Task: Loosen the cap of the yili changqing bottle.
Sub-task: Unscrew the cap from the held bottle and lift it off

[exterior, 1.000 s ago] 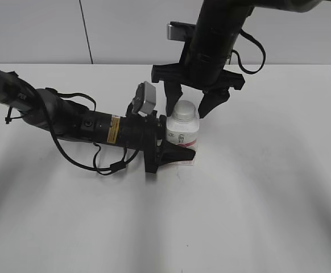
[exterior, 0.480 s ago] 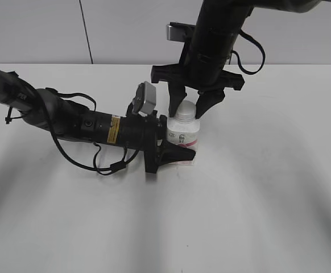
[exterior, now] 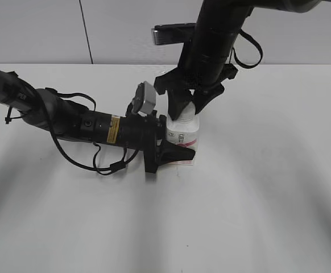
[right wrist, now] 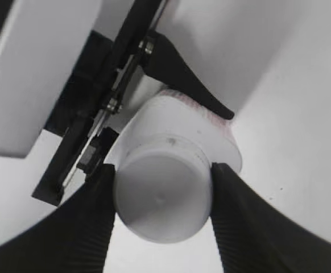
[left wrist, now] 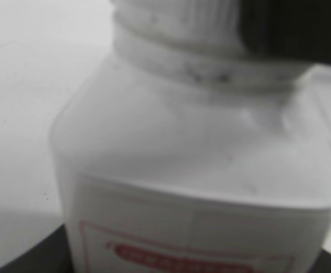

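White tabletop (exterior: pixel 268 199); yili changqing bottle (exterior: pixel 182 136) clamped low by left gripper (exterior: pixel 174 149). Ribbed cap (right wrist: pixel 162 202), likely grippy, pinched by right gripper (right wrist: pixel 161 199).

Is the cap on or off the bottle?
On: the cap sits on the bottle neck, with the right gripper clamped on its sides.

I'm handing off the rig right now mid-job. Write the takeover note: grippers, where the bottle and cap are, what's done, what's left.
Left gripper: clamped on the body of the yili changqing bottle, holding it upright on the table.
Right gripper: from above, fingers pressed on both sides of the cap.
Done: bottle steadied, cap gripped.
Cap sits on the neck; whether it has turned at all cannot be told.
Left: twist the cap loose while the left keeps hold.
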